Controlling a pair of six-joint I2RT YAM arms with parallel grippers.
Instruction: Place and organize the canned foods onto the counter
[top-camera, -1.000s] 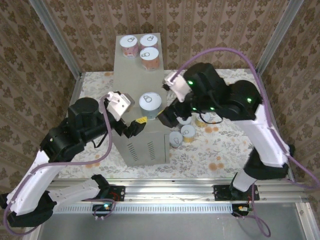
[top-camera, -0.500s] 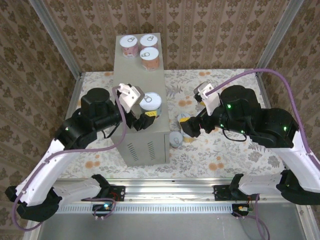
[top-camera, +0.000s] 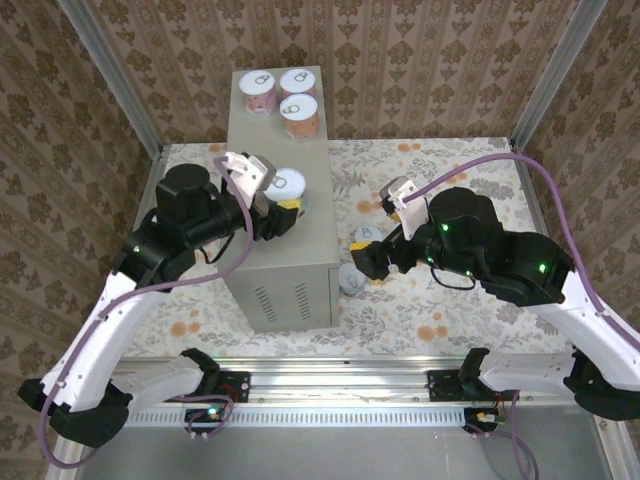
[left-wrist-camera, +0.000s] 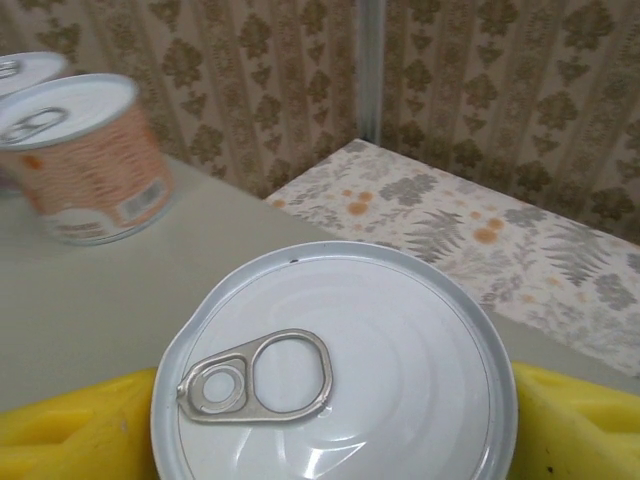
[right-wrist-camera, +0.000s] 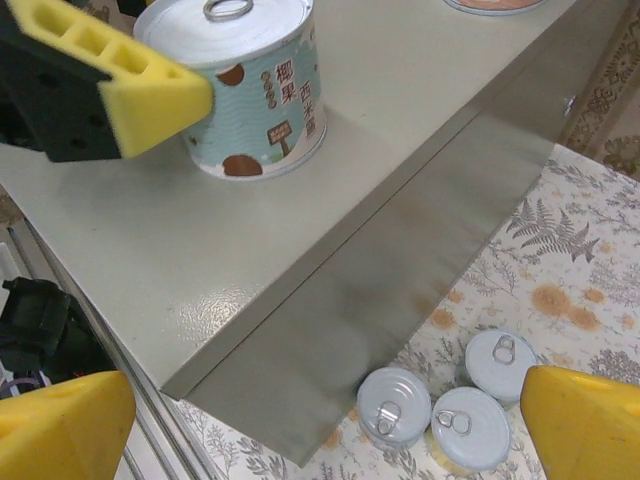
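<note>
A teal-labelled can (top-camera: 287, 186) (right-wrist-camera: 255, 95) stands on the flat top of the grey counter (top-camera: 312, 230). My left gripper (top-camera: 281, 205) (left-wrist-camera: 335, 440) is shut on it, and its yellow pads (left-wrist-camera: 575, 420) press both sides below the white pull-tab lid (left-wrist-camera: 335, 365). Three orange and pink cans (top-camera: 299, 113) (left-wrist-camera: 85, 155) stand at the counter's far end. My right gripper (top-camera: 368, 256) (right-wrist-camera: 325, 440) hangs open beside the counter, above three cans (right-wrist-camera: 395, 405) on the floral floor (top-camera: 440, 310).
The counter's right wall (right-wrist-camera: 430, 260) drops straight down next to the floor cans (top-camera: 352, 278). Patterned walls and metal frame posts (top-camera: 540, 75) close in the back and sides. Open floral floor lies right of the cans.
My left gripper reached the teal can, closed on it and shifted it towards the counter's far left. My right arm pulled back from the counter and now hangs over the floor cans.
</note>
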